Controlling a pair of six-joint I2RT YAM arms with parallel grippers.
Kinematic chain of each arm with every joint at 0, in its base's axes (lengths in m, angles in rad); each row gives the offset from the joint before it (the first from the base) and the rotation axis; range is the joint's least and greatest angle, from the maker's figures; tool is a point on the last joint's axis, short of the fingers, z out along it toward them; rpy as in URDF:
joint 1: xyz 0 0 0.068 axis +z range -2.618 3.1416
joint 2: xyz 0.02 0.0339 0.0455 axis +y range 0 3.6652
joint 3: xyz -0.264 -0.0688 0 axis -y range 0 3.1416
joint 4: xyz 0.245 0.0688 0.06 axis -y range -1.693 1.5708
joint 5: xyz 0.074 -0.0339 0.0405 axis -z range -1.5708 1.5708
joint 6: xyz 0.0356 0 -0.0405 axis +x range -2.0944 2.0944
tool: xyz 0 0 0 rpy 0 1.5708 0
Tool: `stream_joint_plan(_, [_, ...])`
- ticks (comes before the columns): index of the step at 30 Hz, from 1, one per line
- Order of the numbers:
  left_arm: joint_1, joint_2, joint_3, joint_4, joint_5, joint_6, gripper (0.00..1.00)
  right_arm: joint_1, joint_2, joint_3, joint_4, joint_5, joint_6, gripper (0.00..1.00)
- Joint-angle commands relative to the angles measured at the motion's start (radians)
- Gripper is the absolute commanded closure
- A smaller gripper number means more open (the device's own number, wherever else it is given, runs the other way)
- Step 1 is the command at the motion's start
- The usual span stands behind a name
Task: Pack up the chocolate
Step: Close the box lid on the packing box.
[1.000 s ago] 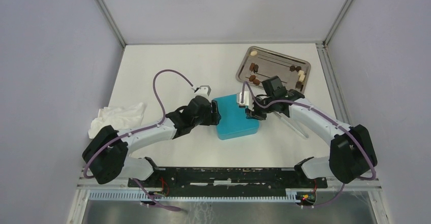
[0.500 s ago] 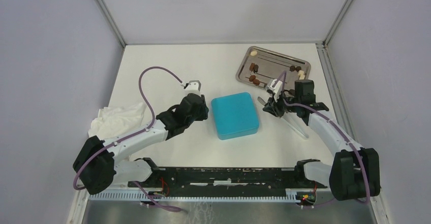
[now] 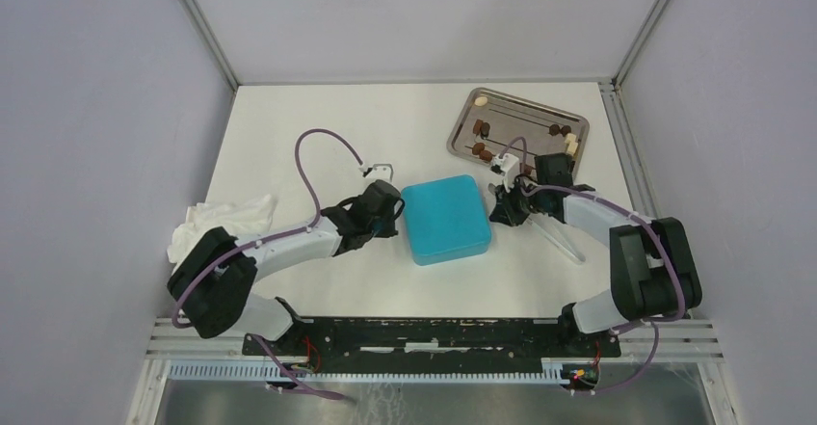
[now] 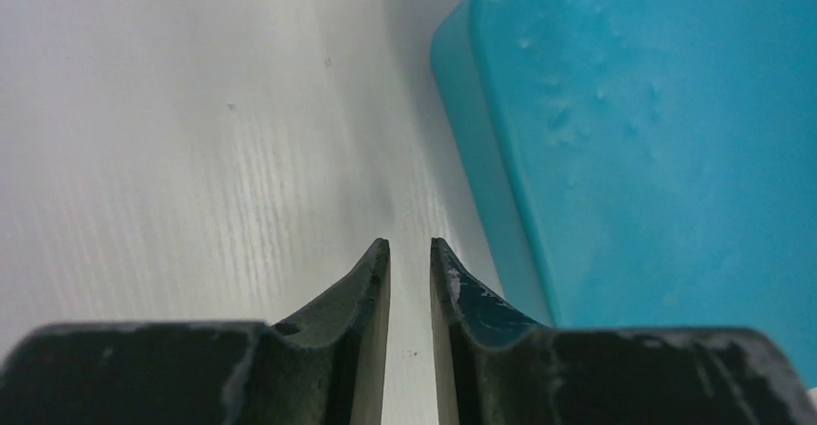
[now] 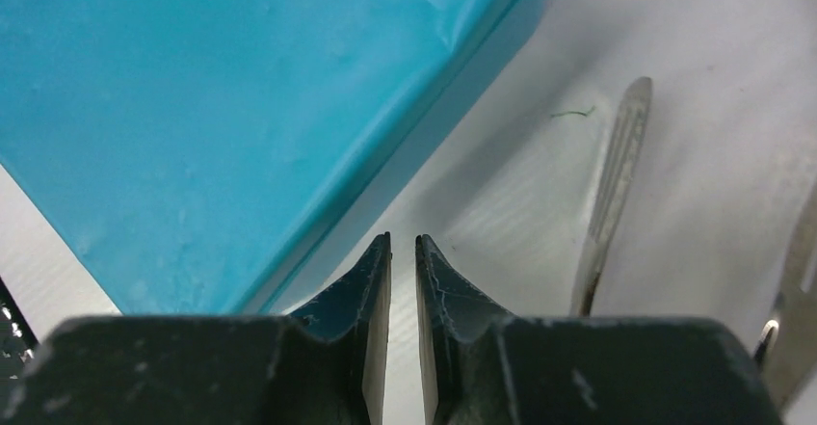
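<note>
The teal box (image 3: 445,219) sits closed in the middle of the table, its lid also filling part of both wrist views (image 4: 655,136) (image 5: 212,107). The chocolate (image 3: 480,129), small brown and cream pieces, lies on the metal tray (image 3: 525,115) at the back right. My left gripper (image 3: 394,215) (image 4: 409,244) hovers low beside the box's left edge, jaws a little apart with nothing between them. On the box's right side, my right gripper (image 3: 500,213) (image 5: 403,238) has its jaws almost together, only a thin slit, holding nothing.
Long metal tweezers (image 3: 561,238) (image 5: 612,184) lie on the table just right of the right gripper. A crumpled white cloth (image 3: 222,225) rests at the left edge. Grey walls close in the table on three sides.
Both grippers have come down lower and now sit beside the box's left and right edges. The left jaws have narrowed a lot. The box has not moved.
</note>
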Motion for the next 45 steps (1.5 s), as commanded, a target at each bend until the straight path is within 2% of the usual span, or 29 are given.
stream_joint_plan(1, [0.0, 0.076, 0.075, 0.083, 0.104, 0.02, 0.73, 0.033, 0.052, 0.077, 0.016, -0.018, 0.033, 0.8])
stream_joint_plan(5, [-0.016, 0.118, 0.108, 0.119, 0.157, 0.004, 0.74, 0.033, 0.077, 0.086, -0.006, -0.052, 0.023, 0.81])
stream_joint_plan(15, [-0.067, 0.129, 0.147, 0.089, 0.127, -0.012, 0.74, 0.056, 0.101, 0.098, -0.026, -0.016, -0.01, 0.8])
stream_joint_plan(21, [-0.127, 0.097, 0.134, 0.037, 0.038, -0.041, 0.74, 0.138, 0.127, 0.12, -0.055, 0.03, -0.052, 0.8])
stream_joint_plan(28, [-0.152, 0.021, 0.062, -0.019, -0.05, -0.111, 0.73, 0.167, 0.125, 0.133, -0.08, 0.107, -0.088, 0.8])
stream_joint_plan(31, [-0.152, -0.018, 0.056, -0.068, -0.098, -0.107, 0.73, 0.139, 0.08, 0.149, -0.112, 0.16, -0.111, 0.79])
stream_joint_plan(35, [-0.151, -0.098, 0.041, -0.134, -0.166, -0.09, 0.72, 0.056, -0.04, 0.149, -0.139, 0.148, -0.165, 0.78])
stream_joint_plan(40, [-0.148, -0.237, 0.008, -0.126, -0.192, -0.073, 0.64, 0.023, -0.233, 0.123, -0.112, 0.116, -0.238, 0.74])
stream_joint_plan(41, [-0.149, -0.263, -0.002, -0.108, -0.179, -0.068, 0.62, 0.023, -0.263, 0.117, -0.089, 0.119, -0.244, 0.71])
stream_joint_plan(42, [-0.147, -0.291, -0.008, -0.09, -0.158, -0.066, 0.58, 0.022, -0.285, 0.114, -0.07, 0.113, -0.252, 0.63])
stream_joint_plan(45, [-0.128, -0.365, -0.044, -0.007, -0.087, -0.072, 0.4, 0.018, -0.29, 0.121, -0.03, 0.02, -0.256, 0.12])
